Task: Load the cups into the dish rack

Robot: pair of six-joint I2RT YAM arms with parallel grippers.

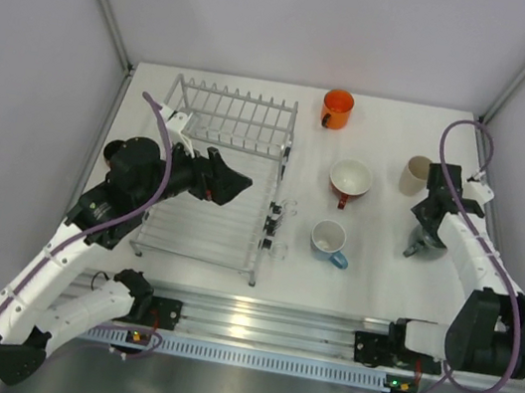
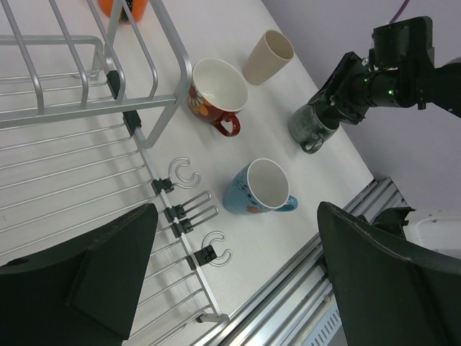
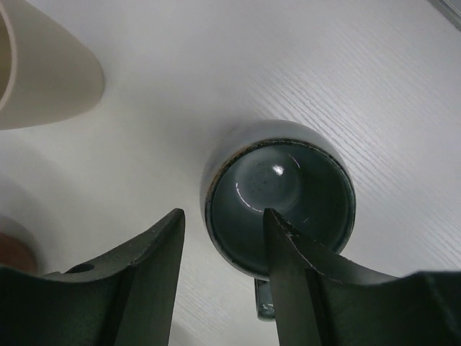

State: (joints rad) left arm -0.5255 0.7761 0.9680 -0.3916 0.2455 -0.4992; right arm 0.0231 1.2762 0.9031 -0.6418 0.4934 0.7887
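The step in hand looks like the pick-up of the nearest right-hand cup. The right gripper hangs over a dark grey-green mug, its jaws parted narrowly and astride the rim, one finger inside the bowl and the other outside the wall. A sliver of table shows between the outer finger and the mug, so nothing is pinched yet. To do this well, the arm should probably sink until both fingers overlap the wall deeply, then close squarely and lift straight up. The glazed wall may slip in a shallow pinch. The mug's small handle sits just near-side of the inner finger and is best kept clear of the closing jaws. The mug stands upright on the table, round-bellied and glossy, with a highlight in its dark bottom. The left gripper hovers empty over the dish rack, jaws spread wide, and ought to stay clear of the drop-off path. No cup is in the silver wire rack at the table's left. Between rack and right arm stands a light blue mug with a white inside. Farther off is a red mug, also white inside, with a beige cup to its right, close to the right arm. Farthest is the orange mug, beside the rack's far corner.
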